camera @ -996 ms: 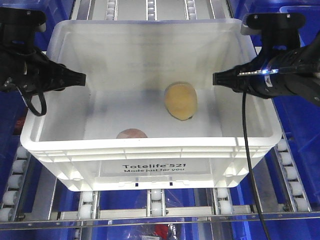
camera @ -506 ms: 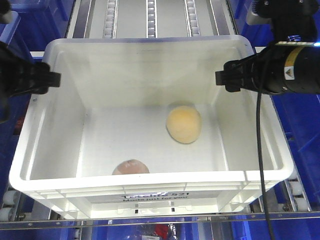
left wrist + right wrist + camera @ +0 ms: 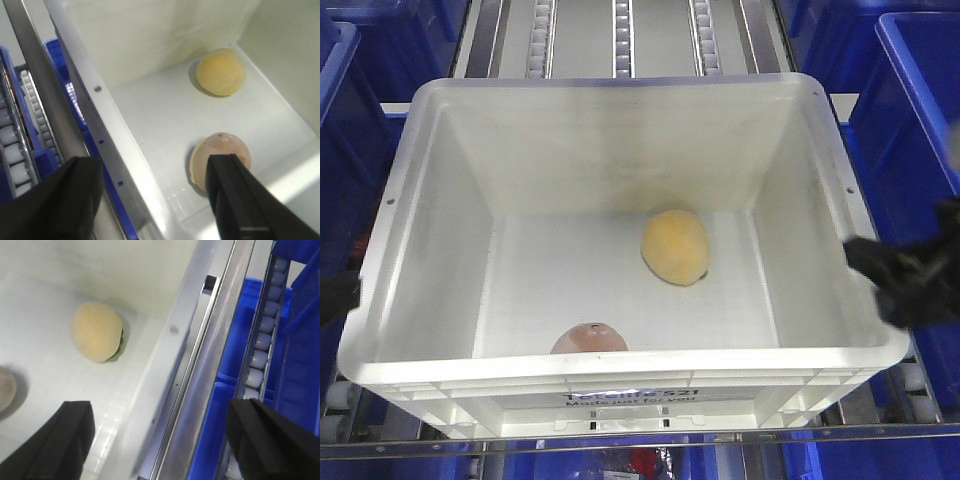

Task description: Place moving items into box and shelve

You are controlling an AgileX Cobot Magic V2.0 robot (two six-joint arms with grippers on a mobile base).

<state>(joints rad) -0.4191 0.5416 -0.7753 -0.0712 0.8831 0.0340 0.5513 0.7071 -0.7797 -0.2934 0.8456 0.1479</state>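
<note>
My left claw is spread wide, one finger outside the box wall and one inside, straddling the left rim; it grips nothing, and whether either finger touches the wall I cannot tell. In the left wrist view the inner finger hangs over the pink item, covering part of it. My right claw is likewise wide apart and empty-handed, straddling the right rim, one finger over the box floor and the other out above the rail and blue crate. In the front view the right claw shows as a dark blurred shape just beside the box's right wall near the front corner; only a dark sliver shows at the left edge. The ball lies on the box floor, right of centre; the pink item lies against the front wall, well apart from the ball. Black print on the box front is mostly hidden under the rim; I read roughly "Totelife" and "521", the second line not legible. The box sits on roller tracks between blue crates.
</note>
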